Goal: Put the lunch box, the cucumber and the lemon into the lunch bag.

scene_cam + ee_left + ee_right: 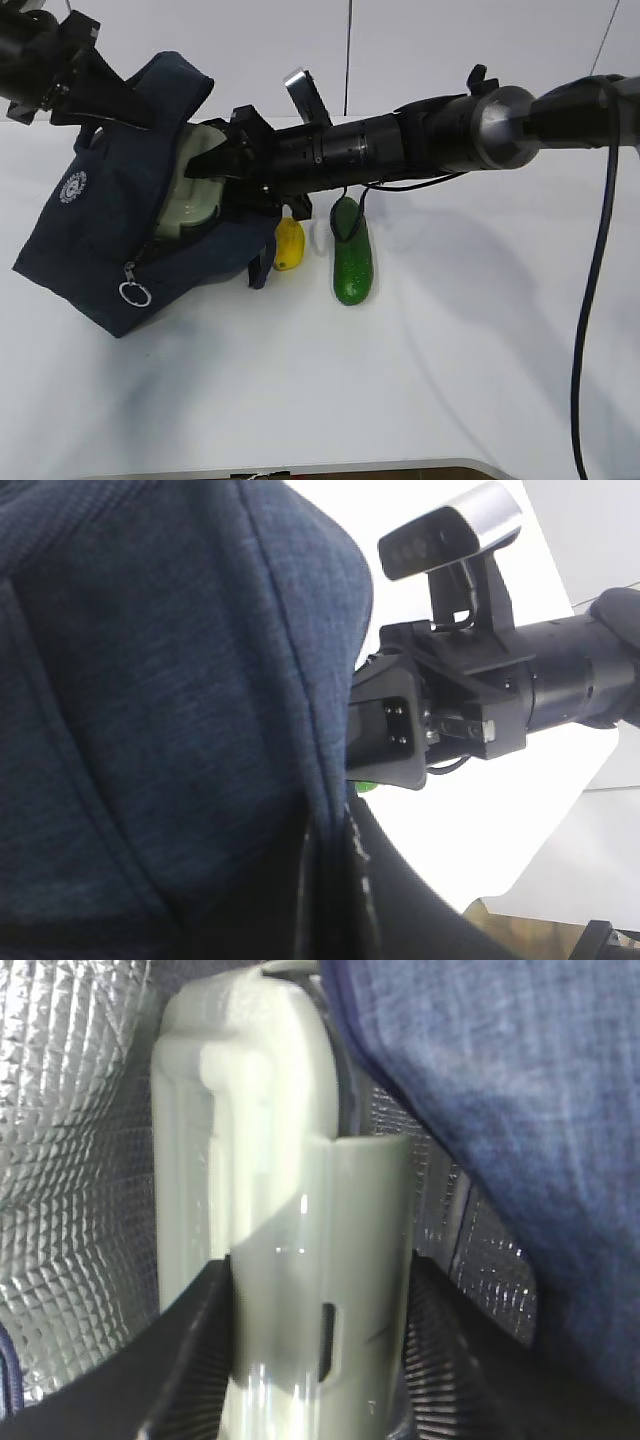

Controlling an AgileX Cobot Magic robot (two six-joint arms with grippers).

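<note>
The navy lunch bag lies on its side on the white table, its mouth held up and showing the silver lining. My left gripper is shut on the bag's upper edge; in the left wrist view the blue fabric hides its jaws. My right gripper reaches into the mouth, shut on the pale green lunch box, which stands on edge inside the bag. The lemon and the cucumber lie on the table just right of the bag, under the right arm.
The zipper's silver ring pull hangs at the bag's front corner. The right arm stretches across the table from the right, its wrist camera standing up. A black cable hangs at the far right.
</note>
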